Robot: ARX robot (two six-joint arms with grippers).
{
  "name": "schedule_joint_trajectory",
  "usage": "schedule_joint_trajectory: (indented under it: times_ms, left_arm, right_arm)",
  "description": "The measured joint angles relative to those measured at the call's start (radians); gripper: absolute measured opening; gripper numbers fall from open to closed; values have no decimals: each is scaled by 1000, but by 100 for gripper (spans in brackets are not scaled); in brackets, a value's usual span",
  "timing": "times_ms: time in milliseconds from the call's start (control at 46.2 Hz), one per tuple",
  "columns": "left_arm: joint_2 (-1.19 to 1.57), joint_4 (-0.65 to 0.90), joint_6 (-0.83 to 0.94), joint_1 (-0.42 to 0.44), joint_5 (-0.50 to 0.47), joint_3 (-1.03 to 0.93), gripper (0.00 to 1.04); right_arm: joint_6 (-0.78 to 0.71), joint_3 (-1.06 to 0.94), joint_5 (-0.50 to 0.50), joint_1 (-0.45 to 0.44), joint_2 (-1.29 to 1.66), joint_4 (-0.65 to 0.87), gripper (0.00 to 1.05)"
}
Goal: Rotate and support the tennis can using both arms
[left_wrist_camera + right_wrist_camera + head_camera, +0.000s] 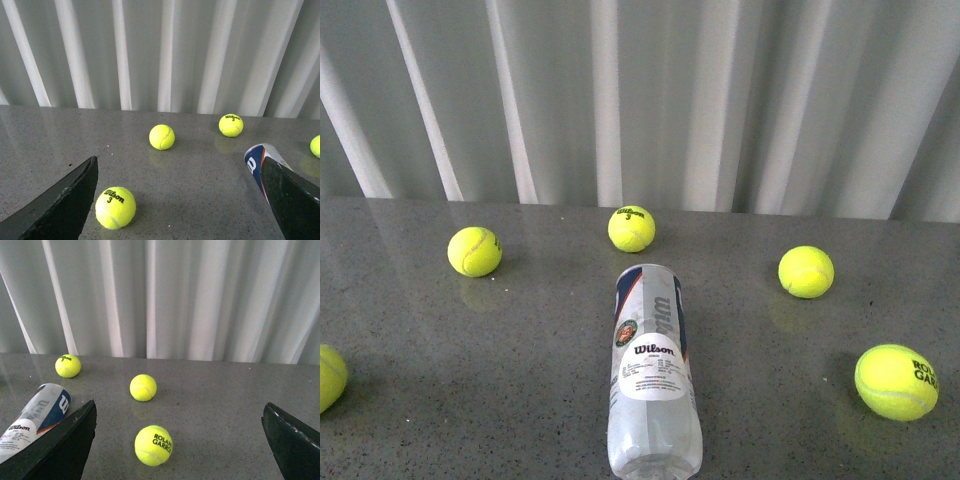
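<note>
The left end effector [177, 161] is spread wide and holds nothing. One finger [295, 200] partly hides the far end of the tennis can [256, 161], and a Wilson ball [115, 207] lies on the table [470, 380] beside the other finger. The right end effector [180, 404] is also wide and empty, with a Roland Garros ball [153, 445] on the table nearby. The can lies on its side at the near middle of the table, running near to far with its label up. Three more tennis balls lie farther off: one to the left [475, 251], one just beyond the can's far end [631, 228] and one to the right [806, 271]. A white curtain [620, 100] hangs behind.
</note>
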Motion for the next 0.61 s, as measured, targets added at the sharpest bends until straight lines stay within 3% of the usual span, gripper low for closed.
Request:
schedule_joint_trajectory:
  times_ms: [607]
  left_arm:
    - [0, 0, 0, 0, 0, 0, 98]
  right_arm:
    - [0, 0, 0, 0, 0, 0, 98]
